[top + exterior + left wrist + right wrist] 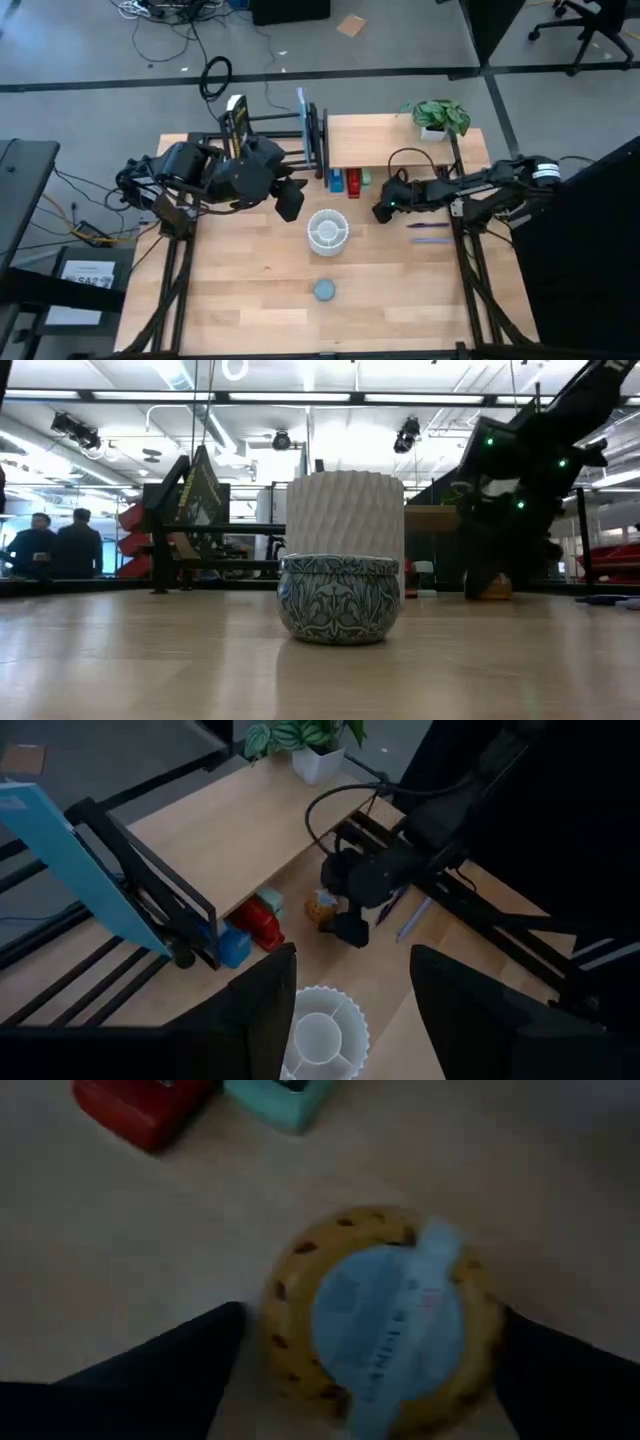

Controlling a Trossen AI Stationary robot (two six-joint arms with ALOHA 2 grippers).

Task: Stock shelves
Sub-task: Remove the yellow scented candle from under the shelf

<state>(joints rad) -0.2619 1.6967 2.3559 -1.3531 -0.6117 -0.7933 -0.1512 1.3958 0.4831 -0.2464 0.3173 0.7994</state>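
A small round yellow tin with a pale blue label (385, 1325) sits on the table, just in front of the wooden board shelf (400, 145). My right gripper (375, 1350) is open and low over the tin, one finger on either side, with a thin gap at each. It also shows in the high view (383, 212). My left gripper (290, 203) hangs open above the table, near the black bar rack (275, 140) and beside a white ribbed container (327, 230). A blue patterned tin (338, 598) stands on the table nearer the front edge.
A book and a blue flat item stand upright in the rack. A potted plant (440, 117) sits on the board. Blue, red and green items (350, 182) stand under the board's near edge. Purple pens (430, 232) lie at the right. People stand beyond the table (55, 545).
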